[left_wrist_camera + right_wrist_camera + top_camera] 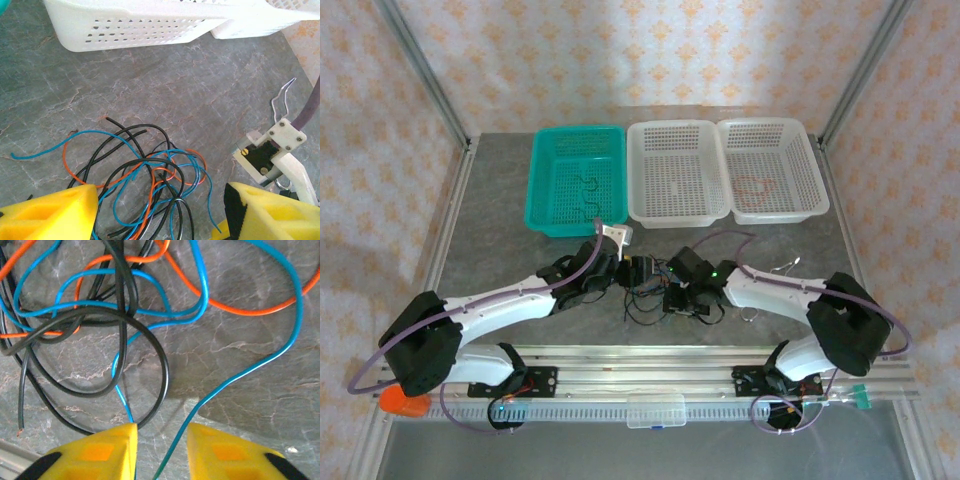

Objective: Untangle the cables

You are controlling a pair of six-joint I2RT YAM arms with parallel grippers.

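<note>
The cables (645, 292) lie in a tangle of black, blue and orange loops on the grey table, between my two grippers. My left gripper (616, 272) comes in from the left. In the left wrist view its yellow fingers (60, 212) stand wide apart over the tangle (150, 172), and the left gripper (161, 210) holds nothing. My right gripper (676, 292) reaches in from the right. In its wrist view the right gripper (161, 440) is open with a narrow gap. A blue cable (235, 377) runs down through that gap, unpinched. Black loops (150, 340) lie just ahead.
Three baskets stand at the back: a green one (575, 131) with a black wire (588, 190) inside, a white one (672, 126), and another white one (765, 123) holding a red wire (755, 185). A silver metal tool (785, 266) lies right of the tangle.
</note>
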